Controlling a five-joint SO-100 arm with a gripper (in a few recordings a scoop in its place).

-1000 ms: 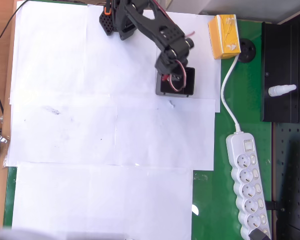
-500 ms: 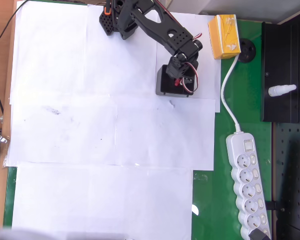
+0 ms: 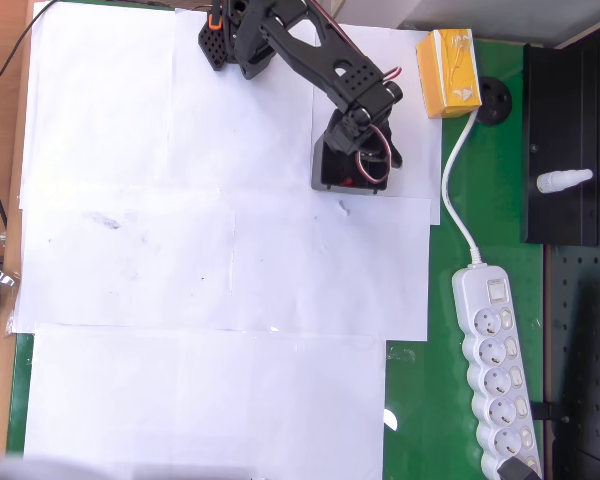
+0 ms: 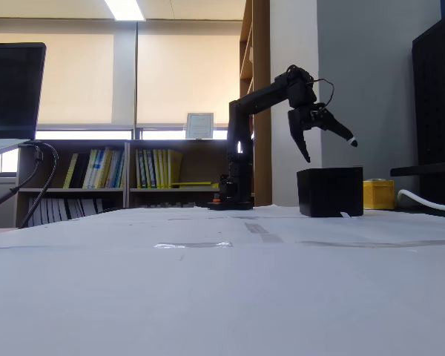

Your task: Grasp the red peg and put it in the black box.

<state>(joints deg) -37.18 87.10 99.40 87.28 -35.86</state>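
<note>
Gripper (image 4: pixel 330 147) hangs above the black box (image 4: pixel 330 191), fingers spread wide, nothing held. Red peg (image 3: pixel 351 182) lies inside the box, seen in overhead view. Yellow carton (image 3: pixel 449 72) sits nearby.

No readable text is found; markings on the yellow carton (image 3: pixel 449 72) are too small to be read.

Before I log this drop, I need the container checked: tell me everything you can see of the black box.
The black box is a small, square, matte box that looks like plastic, with thin walls and a dark hollow inside. It stands upright on white paper, left of a yellow carton in the overhead view. The open gripper hangs above it without touching. A small red dot shows inside.
</note>
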